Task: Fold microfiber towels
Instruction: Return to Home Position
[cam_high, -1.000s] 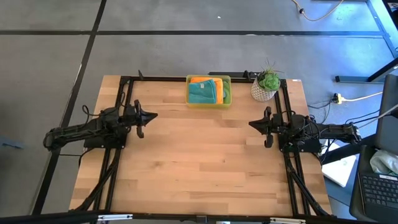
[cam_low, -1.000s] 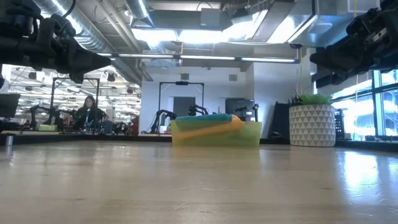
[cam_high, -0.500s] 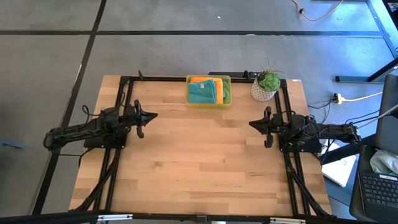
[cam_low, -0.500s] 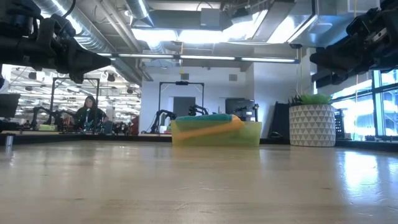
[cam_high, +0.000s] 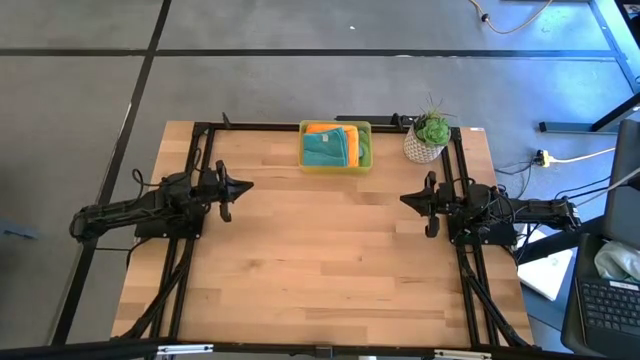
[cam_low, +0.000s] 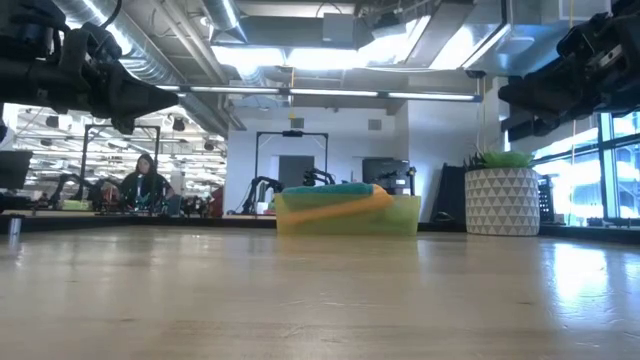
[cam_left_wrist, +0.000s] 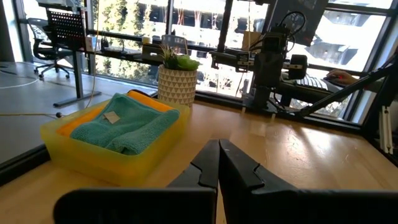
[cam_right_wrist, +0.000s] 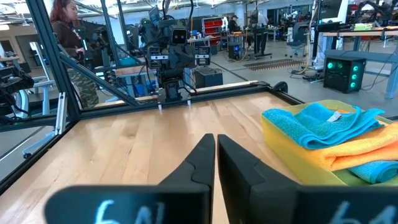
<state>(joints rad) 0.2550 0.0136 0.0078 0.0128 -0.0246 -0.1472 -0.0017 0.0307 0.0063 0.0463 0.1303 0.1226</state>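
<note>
At upper centre of the high view, the tray (cam_high: 335, 169) is translucent yellow. In it the teal towel (cam_high: 322, 150) shows a plain blue-green, the orange towel (cam_high: 320, 128) a bright plain orange, and the lime green towel (cam_high: 365, 148) a sliver of yellow-green. To the right, the pot (cam_high: 418, 151) is white with a dark triangle pattern, its plant (cam_high: 433, 128) vivid green. The table (cam_high: 320, 260) is pale wood in grained strips. The left arm (cam_high: 140, 212) and right arm (cam_high: 510, 213) are black. The floor (cam_high: 300, 80) is grey, crossed by dark lines.
</note>
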